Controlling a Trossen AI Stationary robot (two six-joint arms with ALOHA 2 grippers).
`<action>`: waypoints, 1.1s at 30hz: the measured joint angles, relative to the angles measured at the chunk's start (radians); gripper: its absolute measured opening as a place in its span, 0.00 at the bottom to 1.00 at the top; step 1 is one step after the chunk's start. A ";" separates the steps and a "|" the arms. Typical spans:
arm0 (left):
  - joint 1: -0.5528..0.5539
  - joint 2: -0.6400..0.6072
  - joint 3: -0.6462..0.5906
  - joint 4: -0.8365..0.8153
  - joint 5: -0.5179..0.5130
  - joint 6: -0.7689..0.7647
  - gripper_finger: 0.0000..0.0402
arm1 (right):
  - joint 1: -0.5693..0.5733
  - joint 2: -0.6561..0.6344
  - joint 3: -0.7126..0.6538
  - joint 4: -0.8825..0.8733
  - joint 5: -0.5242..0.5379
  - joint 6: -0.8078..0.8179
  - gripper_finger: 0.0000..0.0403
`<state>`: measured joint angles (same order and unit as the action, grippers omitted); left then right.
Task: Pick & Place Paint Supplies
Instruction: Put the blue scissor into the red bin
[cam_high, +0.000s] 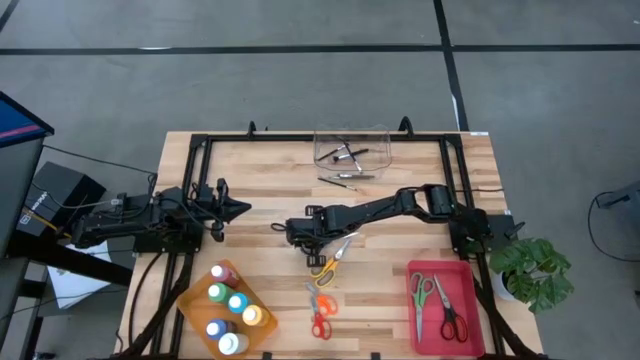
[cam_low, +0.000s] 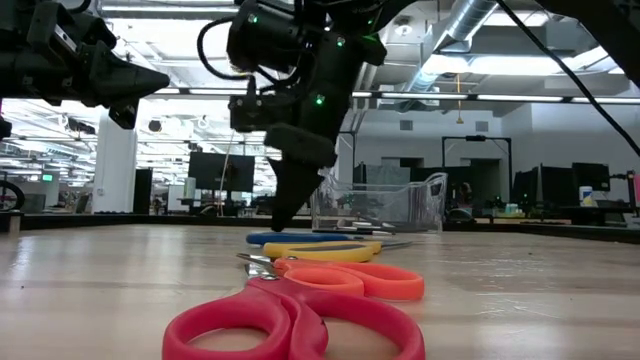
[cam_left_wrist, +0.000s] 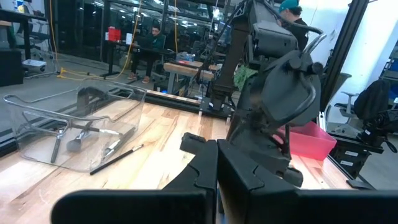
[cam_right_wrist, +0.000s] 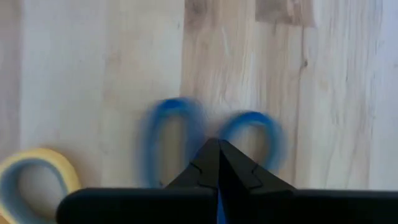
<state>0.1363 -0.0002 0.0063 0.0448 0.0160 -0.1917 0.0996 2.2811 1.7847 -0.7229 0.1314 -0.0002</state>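
Note:
My right gripper (cam_high: 310, 243) points down with shut fingers over the blue-handled scissors (cam_right_wrist: 168, 144); its tips (cam_right_wrist: 217, 149) stand between the two handle loops, and in the low view they (cam_low: 284, 214) hang just above the scissors (cam_low: 296, 238). Yellow scissors (cam_high: 336, 257) and orange-red scissors (cam_high: 320, 311) lie flat on the table nearby. Paint bottles (cam_high: 230, 309) stand in an orange tray (cam_high: 190, 305). Thin brushes lie in a clear bin (cam_high: 350, 148), and one brush (cam_high: 345, 180) lies on the table beside it. My left gripper (cam_high: 238, 208) is shut and waits at the left.
A red tray (cam_high: 462, 272) near the table's right near corner holds two more scissors (cam_high: 436, 303). A black frame (cam_high: 200, 140) runs round the table. A potted plant (cam_high: 535, 270) stands past the right edge. People sit in the room beyond.

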 joint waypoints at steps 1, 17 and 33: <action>0.000 0.000 0.000 0.000 0.000 0.000 0.00 | 0.001 -0.008 0.000 -0.007 0.000 0.000 0.01; 0.000 0.000 0.000 0.000 0.000 0.000 0.00 | 0.080 -0.208 0.003 -0.048 0.034 0.000 0.00; 0.000 0.000 0.000 -0.003 0.000 0.000 0.00 | 0.056 -0.086 0.002 -0.136 0.049 0.046 0.27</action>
<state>0.1363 -0.0002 0.0063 0.0421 0.0158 -0.1917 0.1560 2.1951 1.7868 -0.8591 0.1804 0.0455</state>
